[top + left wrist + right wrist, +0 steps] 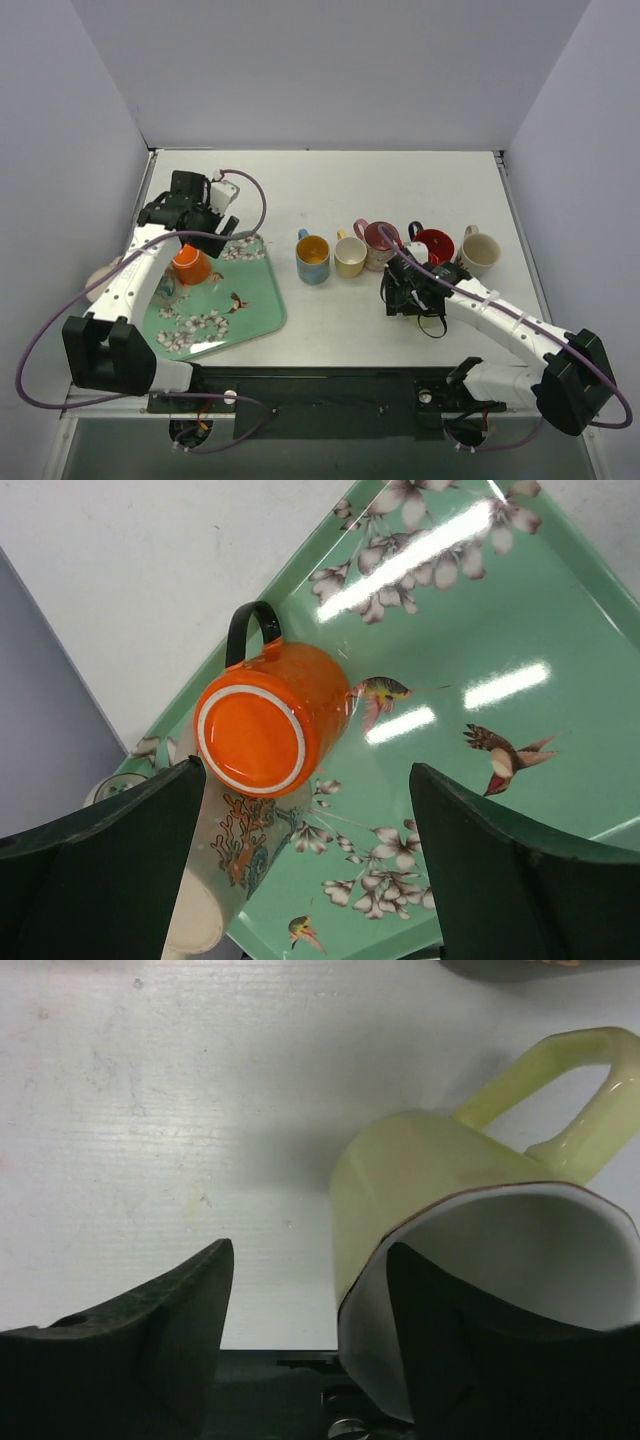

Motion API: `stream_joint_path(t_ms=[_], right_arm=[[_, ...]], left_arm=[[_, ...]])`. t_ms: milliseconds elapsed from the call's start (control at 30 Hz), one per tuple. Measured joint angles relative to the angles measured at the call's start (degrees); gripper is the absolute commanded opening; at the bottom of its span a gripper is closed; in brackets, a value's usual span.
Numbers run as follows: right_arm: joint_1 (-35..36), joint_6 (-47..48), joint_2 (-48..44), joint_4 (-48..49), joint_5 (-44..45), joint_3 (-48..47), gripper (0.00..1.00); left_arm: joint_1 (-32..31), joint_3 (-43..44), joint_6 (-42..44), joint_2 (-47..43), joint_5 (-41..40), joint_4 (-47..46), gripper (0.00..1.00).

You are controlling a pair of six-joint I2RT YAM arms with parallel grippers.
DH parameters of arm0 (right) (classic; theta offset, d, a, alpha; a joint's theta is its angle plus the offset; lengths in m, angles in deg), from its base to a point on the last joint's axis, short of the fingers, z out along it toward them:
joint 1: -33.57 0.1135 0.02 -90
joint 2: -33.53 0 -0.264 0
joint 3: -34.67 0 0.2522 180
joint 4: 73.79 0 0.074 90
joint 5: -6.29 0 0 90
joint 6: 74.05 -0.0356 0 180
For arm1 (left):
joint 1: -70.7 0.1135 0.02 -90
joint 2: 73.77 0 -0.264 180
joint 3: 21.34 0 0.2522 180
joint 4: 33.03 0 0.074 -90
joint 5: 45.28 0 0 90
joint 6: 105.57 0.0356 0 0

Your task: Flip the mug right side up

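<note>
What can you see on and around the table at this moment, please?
Table: 1, white, under everything.
Tray: 1, green with flowers and birds, table's left side.
Orange mug: 1, orange with dark handle, upside down on the tray.
Patterned mug: 1, cream with coral print, on its side beside the orange mug.
Upright mugs: 5, in a row mid-table: blue mug, yellow mug, pink mug, red mug, beige mug.
Round pale object: 1, at the table's left edge, unclear.
Left gripper: 1, dark, open above the orange mug.
Right gripper: 1, dark, open, near side of the row.
</note>
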Motion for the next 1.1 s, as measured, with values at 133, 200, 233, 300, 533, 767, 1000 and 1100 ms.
stream_joint_path(t_ms=[133, 200, 233, 300, 533, 767, 1000, 1100], right_arm=[[0.09, 0.0, -3.61, -1.97, 0.26, -1.11, 0.93], [0.11, 0.13, -5.81, -3.28, 0.7, -2.51, 0.94], [0.13, 0.46, -7.02, -3.96, 1.07, -3.37, 0.94], [0.15, 0.74, -9.25, -4.9, 1.68, -4.79, 0.94], [0.24, 2.1, -12.59, -7.04, 3.74, -5.99, 0.94], [0.24, 2.86, -12.79, -8.26, 4.59, -5.99, 0.94], [0.46, 3.04, -13.27, -8.46, 4.94, -5.99, 0.94], [0.46, 3.1, -13.27, -8.46, 5.05, -5.99, 0.94]], left_arm=[[2.01, 0.94, 0.57, 6.38, -2.03, -0.7, 0.95], [4.13, 2.21, 0.61, 9.68, -2.67, -0.76, 0.95], [5.51, 3.23, 0.55, 12.07, -2.93, -1.07, 0.95], [7.45, 4.63, 0.33, 15.41, -3.32, -1.46, 0.95], [9.86, 6.82, -0.44, 22.73, 0.04, -0.63, 0.89], [11.1, 5.07, 4.83, 21.94, 9.62, 2.99, 0.83], [7.39, -2.1, 15.26, 13.53, 15.65, 10.34, 0.88], [4.46, -3.04, 17.0, 11.63, 16.48, 11.04, 0.9]])
